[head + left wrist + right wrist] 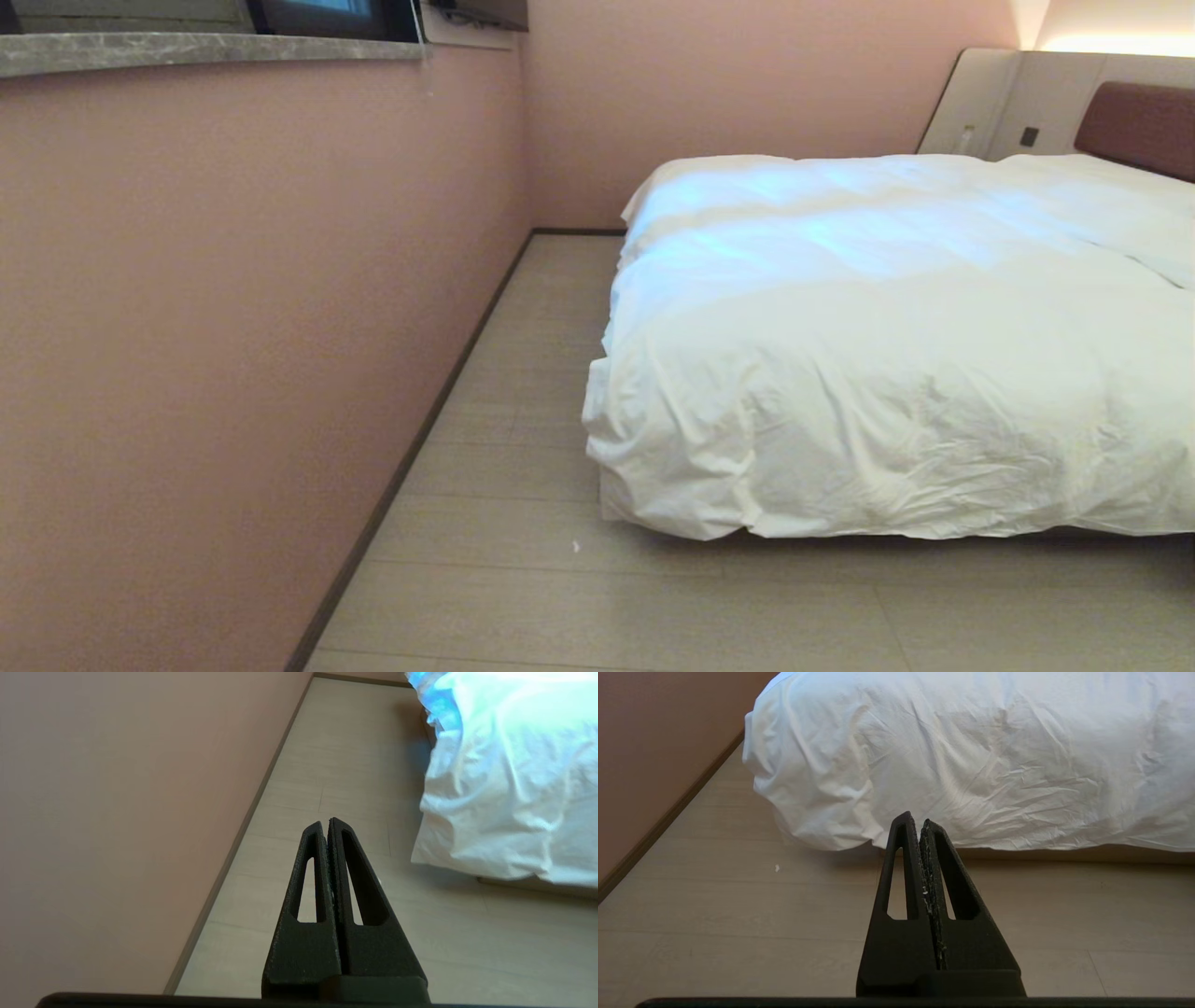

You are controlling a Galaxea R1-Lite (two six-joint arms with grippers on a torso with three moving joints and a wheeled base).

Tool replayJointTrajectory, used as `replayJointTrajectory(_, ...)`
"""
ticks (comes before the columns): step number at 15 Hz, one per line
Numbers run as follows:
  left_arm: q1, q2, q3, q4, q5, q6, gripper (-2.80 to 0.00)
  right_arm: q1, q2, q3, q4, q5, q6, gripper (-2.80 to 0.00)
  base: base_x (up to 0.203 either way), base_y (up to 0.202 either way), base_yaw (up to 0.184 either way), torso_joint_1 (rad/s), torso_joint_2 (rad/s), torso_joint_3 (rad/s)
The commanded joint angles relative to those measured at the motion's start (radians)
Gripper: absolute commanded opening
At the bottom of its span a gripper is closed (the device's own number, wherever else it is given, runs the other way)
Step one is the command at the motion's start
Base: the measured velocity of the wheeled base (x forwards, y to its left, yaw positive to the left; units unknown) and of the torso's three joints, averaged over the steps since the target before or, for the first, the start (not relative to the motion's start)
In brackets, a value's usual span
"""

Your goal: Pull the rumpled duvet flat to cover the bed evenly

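We stand off the foot corner of the bed [1144, 126], with the duvet [887, 317] piled over the mattress and hanging down the foot end almost to the floor [523, 579], bunched and creased at the near corner beside the wall [233, 327]. Neither arm shows in the head view. Both are moving: the left gripper [327, 823] is pressed closed and empty over bare floor, the right gripper [915, 821] likewise closed and empty, pointing at the duvet's lower edge.

As we judge it, the work is already begun. We should drive closer, open the right gripper wide, and take a thick pinch of the hem at the bunched corner, not a single skin of cover. Then pull low and slowly outward, so the puffy filling follows instead of the cover sliding off the far side.
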State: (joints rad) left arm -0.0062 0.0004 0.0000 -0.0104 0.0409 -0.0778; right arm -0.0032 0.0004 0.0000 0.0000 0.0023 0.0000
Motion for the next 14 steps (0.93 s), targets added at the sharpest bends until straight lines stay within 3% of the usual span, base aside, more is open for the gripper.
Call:
replayJointTrajectory(1,0.000,0.000,0.000,0.000,0.001,-0.002,-2.80,0.000,0.000,0.000,0.000,0.001,0.000,-2.80,-0.116,0.000,0.004,-0.006,0.00,0.007)
replayJointTrajectory(14,0.000,0.000,0.000,-0.002,-0.003,0.000,-2.80,0.000,0.000,0.000,0.000,-0.001,0.000,-2.80,0.000,0.000,0.000,0.000,0.00,0.000)
